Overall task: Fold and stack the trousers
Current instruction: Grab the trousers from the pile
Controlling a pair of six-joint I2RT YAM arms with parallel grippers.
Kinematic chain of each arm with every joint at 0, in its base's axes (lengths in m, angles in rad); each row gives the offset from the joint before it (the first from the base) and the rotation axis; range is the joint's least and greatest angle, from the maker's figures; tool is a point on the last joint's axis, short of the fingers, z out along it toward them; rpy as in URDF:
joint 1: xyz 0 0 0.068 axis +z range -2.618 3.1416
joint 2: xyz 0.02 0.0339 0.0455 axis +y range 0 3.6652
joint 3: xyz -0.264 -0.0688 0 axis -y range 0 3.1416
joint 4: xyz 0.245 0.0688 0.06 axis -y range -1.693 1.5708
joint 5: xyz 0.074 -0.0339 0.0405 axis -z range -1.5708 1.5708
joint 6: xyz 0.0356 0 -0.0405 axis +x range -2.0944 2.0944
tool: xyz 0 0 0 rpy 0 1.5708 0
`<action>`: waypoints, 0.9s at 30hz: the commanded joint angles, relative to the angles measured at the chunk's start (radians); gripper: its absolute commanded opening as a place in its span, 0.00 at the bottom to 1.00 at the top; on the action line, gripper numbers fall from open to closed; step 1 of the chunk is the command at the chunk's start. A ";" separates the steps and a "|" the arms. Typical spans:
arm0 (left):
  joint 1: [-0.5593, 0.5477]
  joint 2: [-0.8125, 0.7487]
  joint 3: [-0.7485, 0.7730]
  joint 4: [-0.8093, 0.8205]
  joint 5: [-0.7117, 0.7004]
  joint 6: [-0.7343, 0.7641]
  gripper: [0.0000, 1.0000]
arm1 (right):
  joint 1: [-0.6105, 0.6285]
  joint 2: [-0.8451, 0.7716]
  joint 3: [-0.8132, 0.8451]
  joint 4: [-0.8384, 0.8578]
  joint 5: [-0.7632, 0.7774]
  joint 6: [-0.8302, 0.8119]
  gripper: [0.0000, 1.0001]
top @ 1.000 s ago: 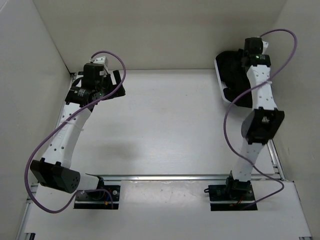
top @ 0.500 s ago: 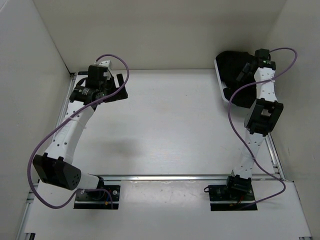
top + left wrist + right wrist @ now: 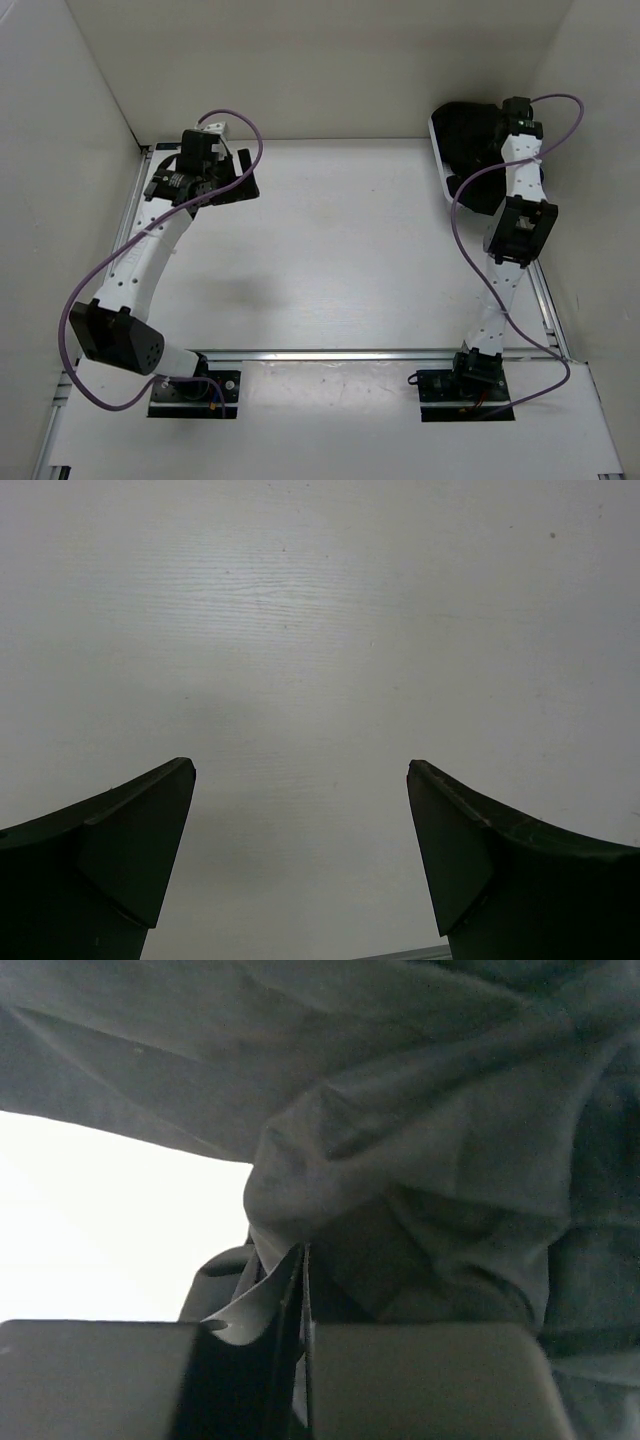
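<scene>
— Item one?
— One pair of black wrinkled soft-fabric trousers, lying bunched in the white plastic basket. The basket is sitting at the far right corner of the white tabletop.
— Is anything gripping them?
— The right gripper is reaching down into the basket. Its two fingers are pressing together on a raised fold of the cloth and pinching it between them. The rest of the fabric is draping loosely around that fold.
— Item two?
— The left gripper, hanging over the far left of the tabletop, well apart from the basket. Its fingers are standing spread wide, gripping nothing and facing bare white surface.
</scene>
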 commanded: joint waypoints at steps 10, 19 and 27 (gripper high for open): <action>-0.004 -0.088 0.044 -0.017 0.033 0.006 1.00 | 0.057 -0.331 0.090 0.076 -0.045 -0.024 0.00; -0.004 -0.088 0.044 -0.017 0.051 -0.004 1.00 | 0.031 -0.274 -0.030 -0.011 0.162 -0.022 1.00; -0.004 -0.053 0.023 -0.026 0.073 0.015 1.00 | 0.022 -0.157 -0.062 -0.073 0.434 0.037 1.00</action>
